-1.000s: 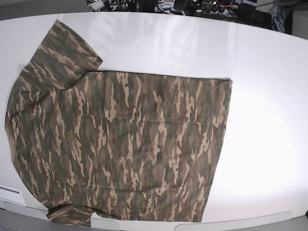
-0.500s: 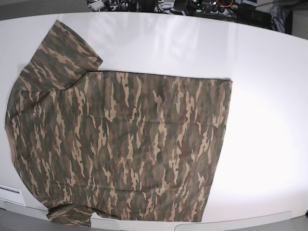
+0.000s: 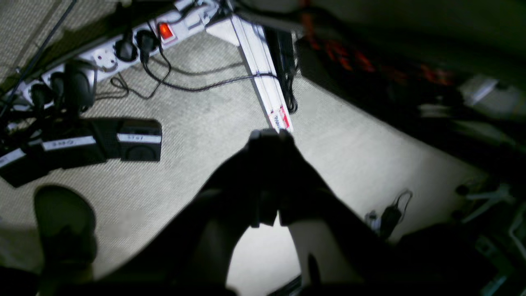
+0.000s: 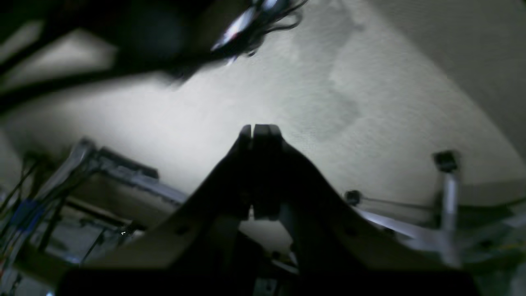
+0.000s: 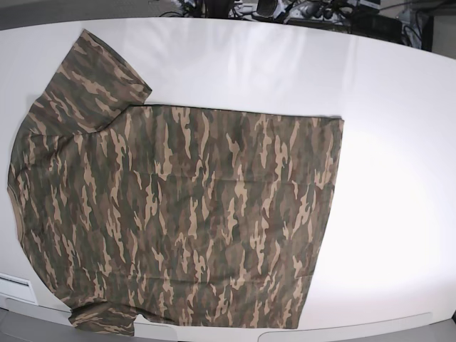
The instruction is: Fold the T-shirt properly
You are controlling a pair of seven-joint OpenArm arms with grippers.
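Note:
The camouflage T-shirt [image 5: 178, 214] lies spread flat on the white table [image 5: 385, 142] in the base view, neck end at the left, hem at the right, one sleeve at the top left and the other at the bottom left. Neither arm shows in the base view. In the left wrist view my left gripper [image 3: 269, 135] is shut with nothing between its fingers, hanging over carpet above table level. The right wrist view shows my right gripper [image 4: 259, 130] likewise shut and empty above carpet. The shirt is out of both wrist views.
A power strip [image 3: 123, 45] with cables and dark boxes [image 3: 82, 146] lies on the carpet in the left wrist view, beside a white table leg [image 3: 263, 78]. Metal frame parts [image 4: 446, 189] stand on the floor in the right wrist view. Equipment lines the table's far edge [image 5: 299, 11].

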